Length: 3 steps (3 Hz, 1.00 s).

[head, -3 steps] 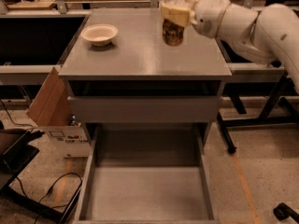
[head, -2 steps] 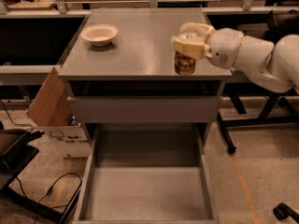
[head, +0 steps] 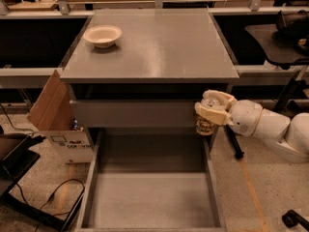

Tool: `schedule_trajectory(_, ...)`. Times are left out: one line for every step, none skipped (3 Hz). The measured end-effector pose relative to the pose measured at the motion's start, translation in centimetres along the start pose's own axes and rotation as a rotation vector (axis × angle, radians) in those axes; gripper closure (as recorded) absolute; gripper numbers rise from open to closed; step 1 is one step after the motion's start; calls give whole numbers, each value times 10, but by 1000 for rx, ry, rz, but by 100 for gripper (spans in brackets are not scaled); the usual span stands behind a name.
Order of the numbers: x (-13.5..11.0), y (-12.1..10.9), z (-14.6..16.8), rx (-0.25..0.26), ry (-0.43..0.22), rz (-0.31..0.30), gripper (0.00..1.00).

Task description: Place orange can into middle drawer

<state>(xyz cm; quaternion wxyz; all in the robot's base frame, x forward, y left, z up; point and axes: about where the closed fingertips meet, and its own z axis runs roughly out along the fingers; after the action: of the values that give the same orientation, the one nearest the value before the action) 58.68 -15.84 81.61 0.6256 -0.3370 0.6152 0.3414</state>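
Lab with metal cabinet [head: 154,47], cables [head: 53,197], gripper [head: 211,112] beside drawer [head: 149,202].

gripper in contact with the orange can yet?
Touching. The camera view shows the gripper clamped around the top of the orange can, which hangs above the right wall of the middle drawer.

White arm [head: 270,127] reaches in level from the right; its cream gripper [head: 208,111], closed around the orange can [head: 204,126], hangs below the table's [head: 154,42] front edge.
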Motion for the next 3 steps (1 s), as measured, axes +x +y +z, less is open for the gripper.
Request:
schedule_trajectory(5, 1, -1, -1, 0, 8, 100)
schedule_trajectory(17, 2, 6, -9, 17, 25, 100)
schedule_trajectory(60, 17, 17, -45, 17, 55, 100)
